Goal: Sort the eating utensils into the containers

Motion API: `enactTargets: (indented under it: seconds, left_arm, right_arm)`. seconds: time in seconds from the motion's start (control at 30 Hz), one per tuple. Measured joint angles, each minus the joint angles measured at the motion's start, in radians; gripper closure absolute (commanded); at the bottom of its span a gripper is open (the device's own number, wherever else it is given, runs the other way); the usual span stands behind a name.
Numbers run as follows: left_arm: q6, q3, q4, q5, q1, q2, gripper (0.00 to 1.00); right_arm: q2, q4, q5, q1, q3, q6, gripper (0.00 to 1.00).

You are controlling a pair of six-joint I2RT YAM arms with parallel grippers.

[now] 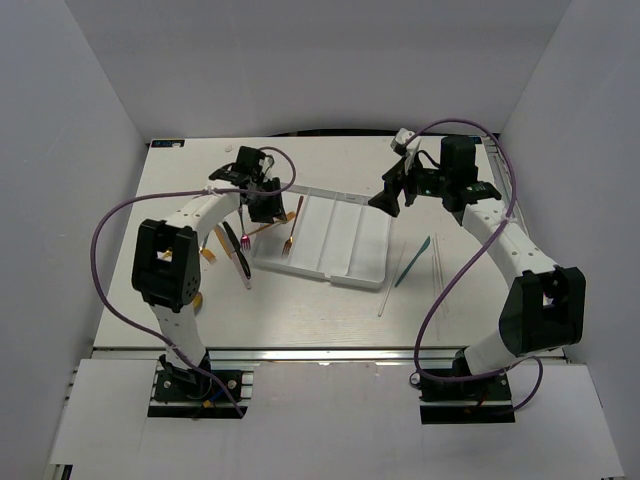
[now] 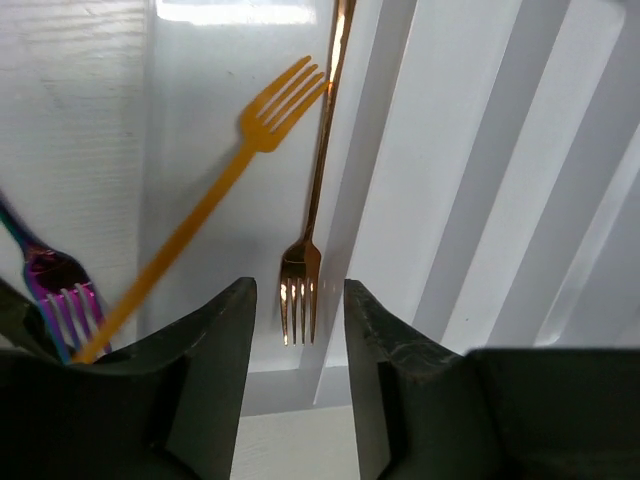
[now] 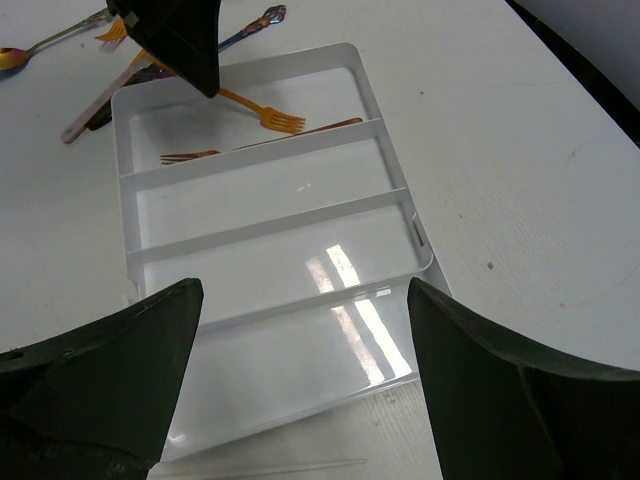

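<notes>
Left hand [image 2: 298, 305] spread over tray [image 3: 270, 226]: gold fork [image 2: 301, 285] inside, orange fork [image 2: 262, 125] maybe.

Robot lab cell: white enclosure walls [image 1: 70, 150], aluminium-railed table [image 1: 300, 312].

Tray [image 3: 260, 228]: centre frame, four compartments.
Top compartment: orange fork [image 3: 265, 112], gold fork [image 3: 250, 145].
Right gripper [image 3: 303, 290]: lower frame, fingers wide apart.

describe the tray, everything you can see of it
The tray is a shallow white rectangle of glossy plastic, split by three ridges into four long parallel compartments. It lies flat on the table, slightly skewed. Three compartments are bare. The leftmost holds a gold fork and the tines of an orange fork, whose handle seems to run out over the rim.
</notes>
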Motion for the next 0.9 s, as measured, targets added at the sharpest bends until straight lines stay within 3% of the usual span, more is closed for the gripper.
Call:
enactTargets:
  seconds: [0.17, 0.4, 0.9]
  left_arm:
    - [0.003, 0.000, 0.000, -0.018, 0.076, -0.046, 0.56]
    - [0.010, 0.006, -0.027, -0.080, 0.193, -0.033, 0.57]
    - [0.036, 0.100, -0.061, -0.184, 0.182, 0.195, 0.56]
  right_arm:
    - [-0.010, -0.004, 0.000, 0.000, -0.020, -0.005, 0.11]
    - [-0.015, -0.005, 0.000, 0.000, -0.036, -0.005, 0.11]
    - [-0.015, -0.005, 0.003, 0.000, -0.040, -0.005, 0.11]
